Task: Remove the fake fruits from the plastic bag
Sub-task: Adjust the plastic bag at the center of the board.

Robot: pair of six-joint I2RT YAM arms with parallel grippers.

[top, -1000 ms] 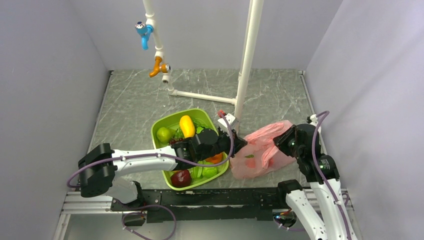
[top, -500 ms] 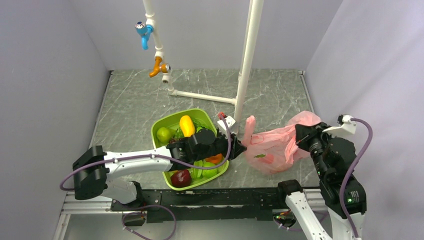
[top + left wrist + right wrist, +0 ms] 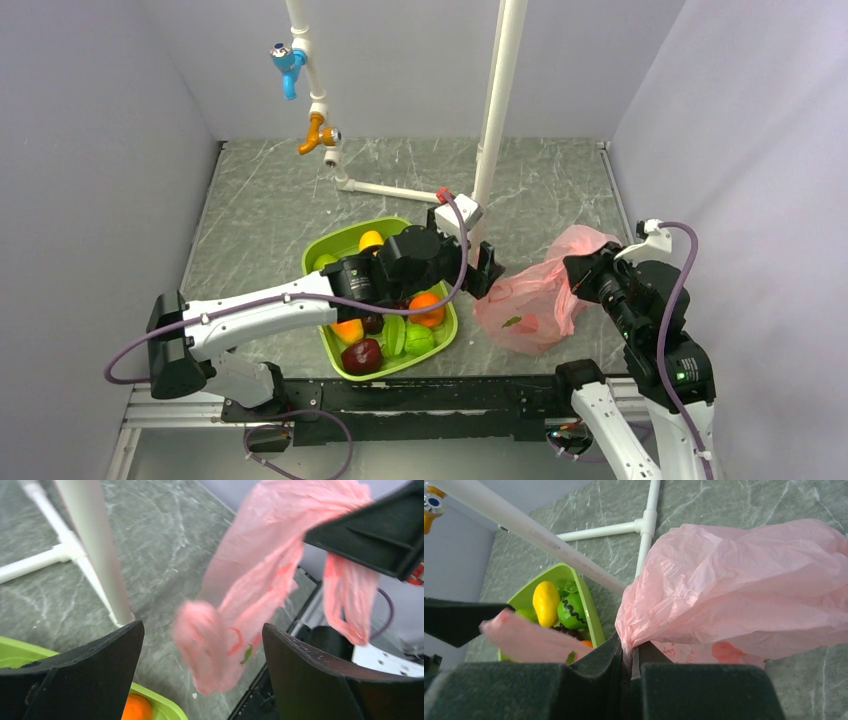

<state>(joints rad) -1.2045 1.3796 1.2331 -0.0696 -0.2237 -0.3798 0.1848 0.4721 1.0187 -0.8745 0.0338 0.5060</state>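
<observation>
The plastic bag (image 3: 535,300) hung at the near right of the table (image 3: 270,200), just right of the green tray (image 3: 345,245) and near the foot of the white pipe stand (image 3: 495,100). I could not tell whether its sagging bottom rested on the stone or hung just above it. Of the fake fruits I made out only a reddish blur (image 3: 527,322) with a small green leaf beside it, low inside the pink film; the rest I could not pick out.

My right gripper (image 3: 630,655) was pressed together on a gathered fold of the bag's upper right edge and carried its weight from there. My left gripper (image 3: 200,650) stood spread wide and held nothing. A crumpled pink end of the bag dangled between its fingers in the wrist view, and I could not say whether it touched either one.

I judged the step in hand to be getting a second hold so the mouth would open. To do it well I wanted the left jaws to close on that loose end alone, on the rim opposite the right pinch, not on a bunch of both walls. Thin film like this slips and tears, so a firm pinch followed by a slow pull apart seemed right. The pipe stood close on the far side, and the tray, with its orange (image 3: 427,305) and dark apple (image 3: 362,354), lay just to the left, so I meant to keep the left wrist clear of both.
</observation>
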